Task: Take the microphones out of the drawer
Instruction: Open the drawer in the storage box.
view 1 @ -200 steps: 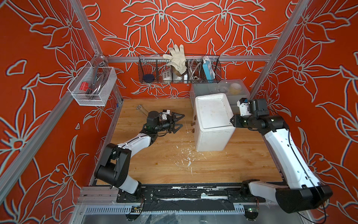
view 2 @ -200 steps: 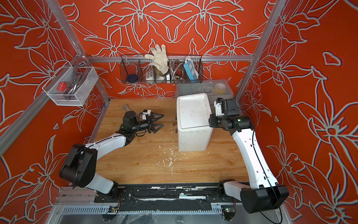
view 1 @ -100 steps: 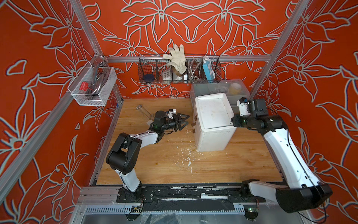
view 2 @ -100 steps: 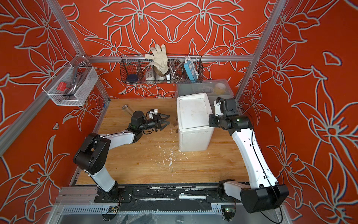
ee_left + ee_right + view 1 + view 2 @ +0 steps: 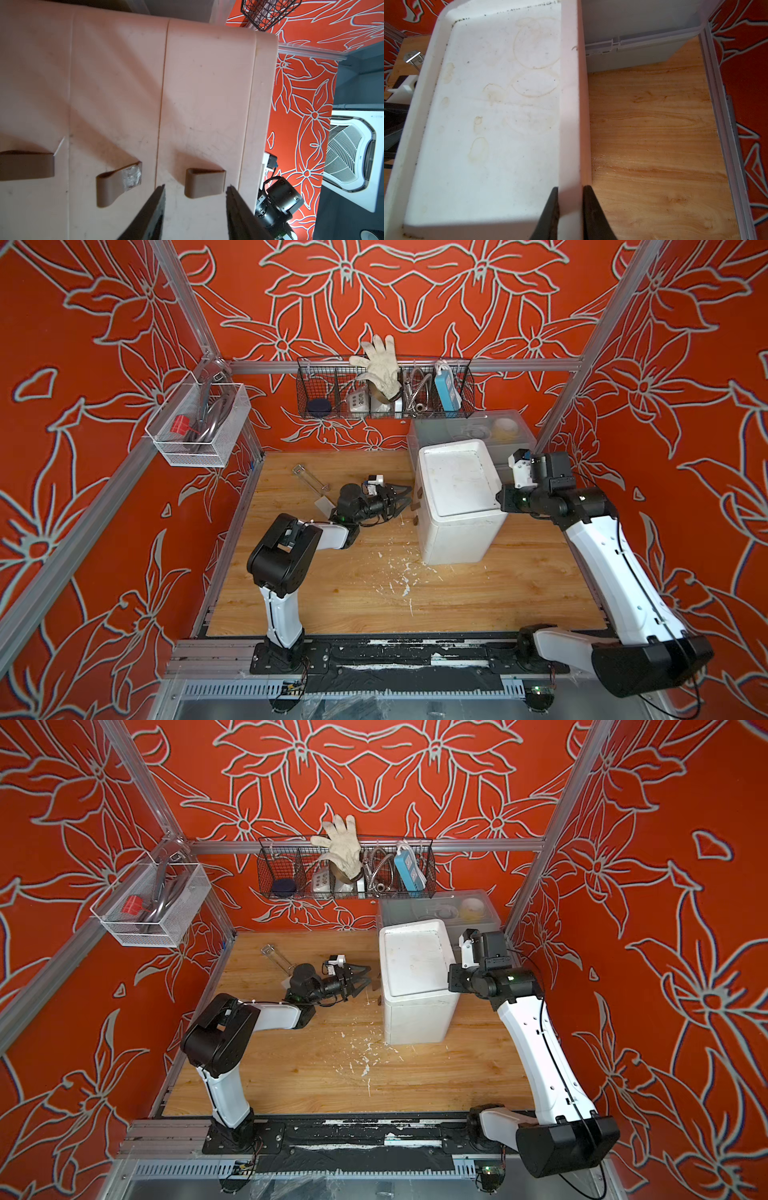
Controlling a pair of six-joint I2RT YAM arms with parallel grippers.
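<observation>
The left gripper (image 5: 195, 187) holds its jaws apart either side of the uppermost brown handle (image 5: 204, 182), not touching it, while the right gripper (image 5: 569, 189) is clamped on the top rim of the white drawer unit (image 5: 455, 489), whose closed fronts hide the microphone, with a grey bin (image 5: 432, 429) just behind.

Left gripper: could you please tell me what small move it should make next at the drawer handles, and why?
Probably ease the left gripper forward a little. In the left wrist view its open jaws flank the handle nearest the unit's top, but the tips seem short of it. The right gripper is shut on the rim of the drawer unit, apparently steadying it.
</observation>
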